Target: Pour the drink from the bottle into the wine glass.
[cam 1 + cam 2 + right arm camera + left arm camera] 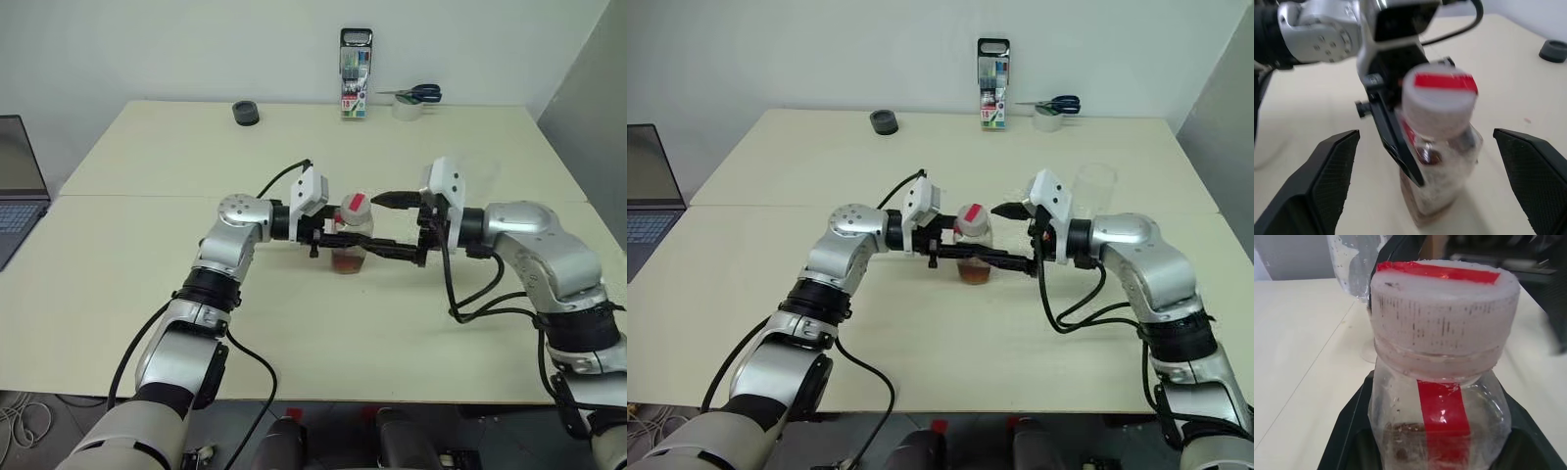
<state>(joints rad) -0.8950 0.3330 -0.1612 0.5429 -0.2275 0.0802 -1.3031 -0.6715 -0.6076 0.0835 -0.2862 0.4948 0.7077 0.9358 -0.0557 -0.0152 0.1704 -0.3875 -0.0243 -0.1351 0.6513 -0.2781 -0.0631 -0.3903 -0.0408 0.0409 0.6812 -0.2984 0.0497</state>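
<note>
Pale cream boards make up the worktop [147, 294], which runs back to a white wall. A laptop [18, 186] sits at its left edge and a small dark round thing [246, 113] lies near the far edge. Further along that far edge stands a tall marker pack [356, 73], with scissors [416, 94] resting on a tape roll [408, 110] towards the far right corner.

Near the middle of the worktop, the left pincer [338, 240] is clamped around the body of the bottle [351, 235], which stands upright. Its cap [1442, 308] carries a red strip and looks fully seated on the neck. The drink [348, 260] fills just the lowest part of the bottle.

Facing it from the other side, the right pincer [1432, 196] is spread wide, one finger on each side of the bottle without touching it, holding nothing.

Behind that arm, towards the right edge, stands the wine glass [1095, 188], which appears empty.

Judged from this, nothing has been poured. The bottle is secured, but the cap most likely has to come off first, then the bottle must be carried to the glass and tipped.
</note>
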